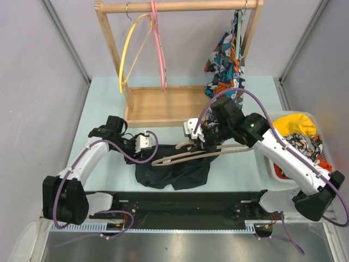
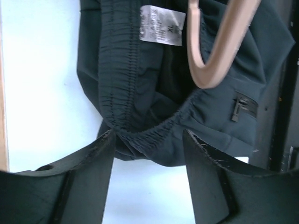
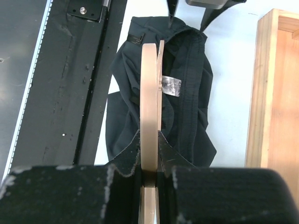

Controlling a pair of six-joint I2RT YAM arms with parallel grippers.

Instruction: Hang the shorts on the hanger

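Note:
The dark navy shorts (image 1: 173, 168) lie crumpled on the pale table in front of the arms. They also show in the left wrist view (image 2: 177, 84) and the right wrist view (image 3: 187, 93). The tan hanger (image 1: 185, 155) lies across them; its curved end shows in the left wrist view (image 2: 219, 51). My right gripper (image 3: 150, 140) is shut on the hanger's bar (image 3: 149, 93) and holds it over the shorts. My left gripper (image 2: 148, 140) is open, its jaws either side of the elastic waistband's edge (image 2: 140, 135), at the shorts' left end.
A wooden rack (image 1: 163, 103) stands at the back with a yellow hanger (image 1: 131, 49), a pink hanger (image 1: 159, 43) and a colourful patterned garment (image 1: 226, 60). A white basket (image 1: 283, 164) with yellow and patterned cloth sits at the right. A black rail (image 1: 180, 202) runs along the near edge.

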